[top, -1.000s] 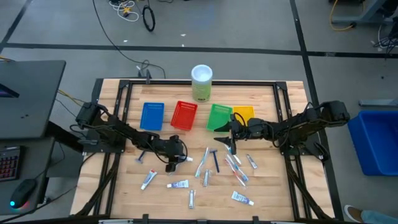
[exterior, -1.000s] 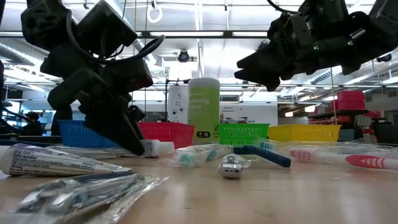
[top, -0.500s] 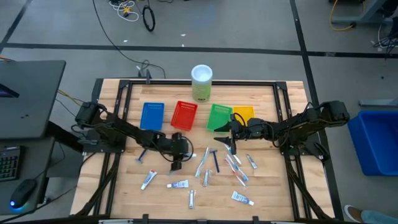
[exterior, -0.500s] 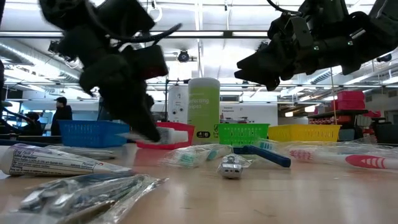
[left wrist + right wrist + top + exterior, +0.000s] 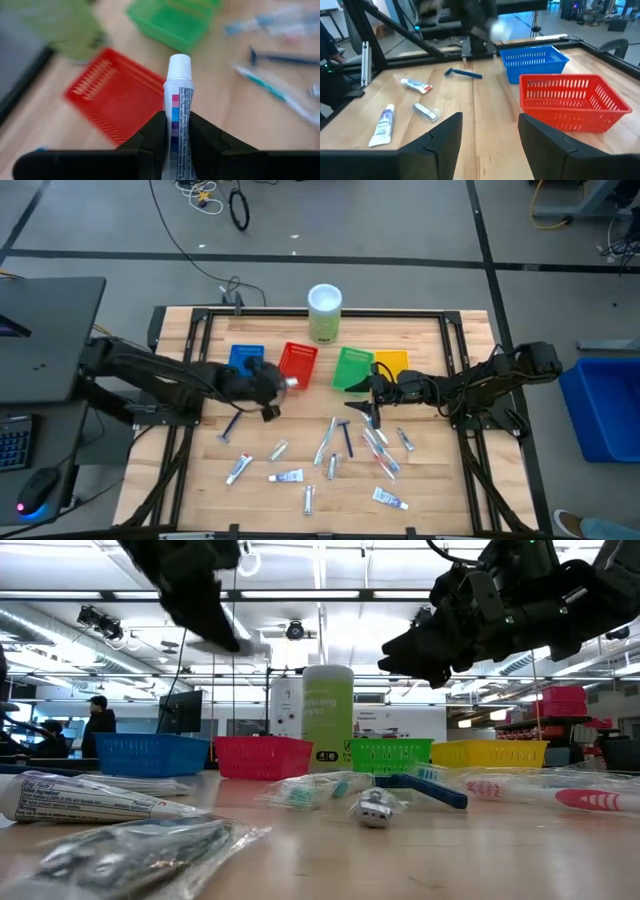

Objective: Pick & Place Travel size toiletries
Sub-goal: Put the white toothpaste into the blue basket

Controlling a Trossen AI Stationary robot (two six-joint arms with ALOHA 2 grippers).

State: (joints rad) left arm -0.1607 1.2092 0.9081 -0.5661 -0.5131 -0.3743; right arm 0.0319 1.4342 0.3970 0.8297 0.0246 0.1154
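The left tool (image 5: 175,145) is gripping a white tube (image 5: 178,95) above the red tray (image 5: 296,364). The right tool (image 5: 487,145) is hovering open, holding nothing, beside the green tray (image 5: 352,367).

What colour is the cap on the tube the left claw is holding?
White, on the tube; it shows best in the left wrist view.

1. The wooden table (image 5: 430,490) stands on a grey floor (image 5: 400,230) crossed by dark lines.
2. Loose cables (image 5: 215,198) lie on the floor beyond the table's far edge.
3. A dark desk (image 5: 40,330) carries a keyboard (image 5: 10,442) and a mouse (image 5: 32,492) off the table's left side.
4. A blue bin (image 5: 605,405) sits off the right side.
5. In the low view, ceiling strip lights (image 5: 330,595) run over a workshop hall; a person (image 5: 98,720) stands far off.
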